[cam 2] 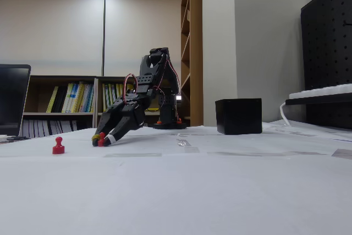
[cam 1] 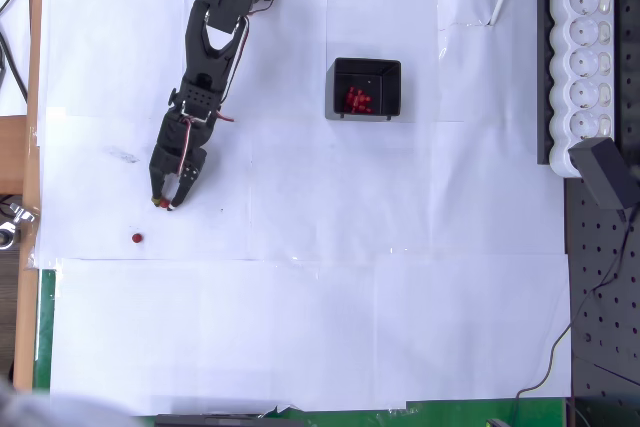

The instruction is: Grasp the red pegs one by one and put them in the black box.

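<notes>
- White paper sheets cover the tabletop (cam 1: 300, 327) in the overhead view, taped edge to edge.
- Overhead view: the black arm (cam 1: 215, 37) reaches from the top edge down and to the left, ending in the jaws (cam 1: 166, 203) low on the paper.
- Overhead view: the jaws are nearly closed, with a small red peg (cam 1: 160, 204) between the fingertips; whether they truly pinch it cannot be told from above.
- Overhead view: a second loose red peg (cam 1: 137, 238) sits on the paper just below and left of the jaws, apart from them.
- Overhead view: the black box (cam 1: 366, 107) stands well to the right of the arm, open side up, with a cluster of bright red pegs (cam 1: 358, 99) lying inside it.
- Overhead view: a white power strip (cam 1: 590, 47) lies along the right edge, beside a black pegboard (cam 1: 600, 327).
- Fixed view: the arm (cam 2: 151, 81) slopes down to the left, and the jaws (cam 2: 102, 140) touch or almost touch the tabletop (cam 2: 220, 191).
- Fixed view: the red peg (cam 2: 101, 138) shows at the fingertips, closed in between them.
- Fixed view: the other peg (cam 2: 58, 146) stands upright on the tabletop left of the jaws, not touching them.
- Fixed view: the black box (cam 2: 238, 116) stands to the right, beyond the arm's base; its inside is hidden from here.
- Fixed view: bookshelves (cam 2: 71, 100) line the back wall.
</notes>
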Robot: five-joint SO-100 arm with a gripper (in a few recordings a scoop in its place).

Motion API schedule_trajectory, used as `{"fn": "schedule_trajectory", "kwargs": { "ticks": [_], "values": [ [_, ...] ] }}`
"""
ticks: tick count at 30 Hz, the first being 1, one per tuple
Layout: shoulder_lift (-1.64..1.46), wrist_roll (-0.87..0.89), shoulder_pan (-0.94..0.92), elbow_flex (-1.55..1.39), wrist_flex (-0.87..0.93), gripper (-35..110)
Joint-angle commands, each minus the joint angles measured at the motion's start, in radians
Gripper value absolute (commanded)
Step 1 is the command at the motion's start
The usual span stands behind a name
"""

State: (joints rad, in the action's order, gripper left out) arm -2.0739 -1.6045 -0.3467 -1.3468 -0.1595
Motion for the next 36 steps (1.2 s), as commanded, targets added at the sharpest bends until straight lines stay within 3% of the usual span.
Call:
{"fn": "schedule_trajectory", "kwargs": {
  "ticks": [1,5,11,16,24,36],
  "values": [
    [0.170,-0.097,0.028,0.006,0.293,0],
    [0.456,-0.238,0.130,-0.032,0.749,0],
    [0.727,-0.394,0.422,-0.367,1.546,0],
    [0.795,-0.538,0.767,-0.641,1.963,0],
    [0.830,-0.732,1.118,-0.509,1.893,0],
    [0.640,-0.764,1.144,-0.207,1.499,0]
  ]
}}
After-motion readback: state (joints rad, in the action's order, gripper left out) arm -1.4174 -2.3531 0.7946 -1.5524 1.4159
